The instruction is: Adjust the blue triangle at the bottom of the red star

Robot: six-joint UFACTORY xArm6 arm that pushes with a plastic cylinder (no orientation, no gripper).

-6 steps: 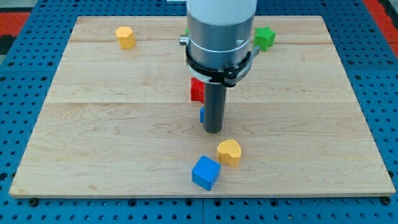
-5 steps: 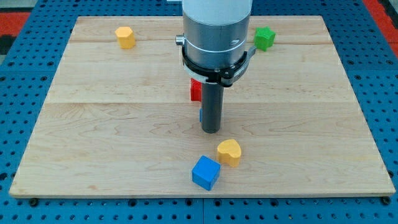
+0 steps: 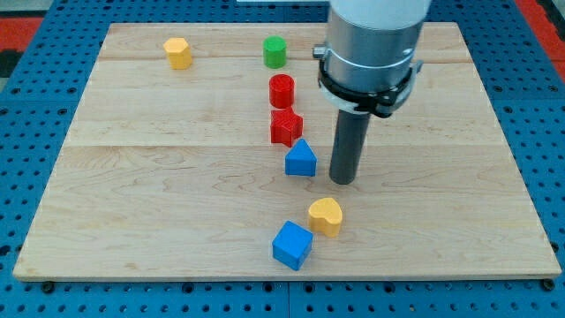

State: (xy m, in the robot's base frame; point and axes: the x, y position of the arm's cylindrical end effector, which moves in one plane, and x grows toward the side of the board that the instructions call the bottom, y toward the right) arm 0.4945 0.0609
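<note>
The blue triangle (image 3: 301, 159) lies on the wooden board (image 3: 159, 177) just below the red star (image 3: 285, 127), slightly to its right, nearly touching it. My tip (image 3: 342, 180) rests on the board a short way to the right of the blue triangle, apart from it. The dark rod rises from the tip into the large grey arm body at the view's top right.
A red cylinder (image 3: 282, 90) stands above the red star, a green cylinder (image 3: 275, 51) above that. A yellow block (image 3: 177, 53) is at the top left. A yellow heart (image 3: 325, 215) and a blue cube (image 3: 292, 245) lie below my tip.
My tip has moved to the right, off the blue triangle. The blue triangle, red star, red cylinder and green cylinder now show in full; the green block at the top right is now hidden by the arm.
</note>
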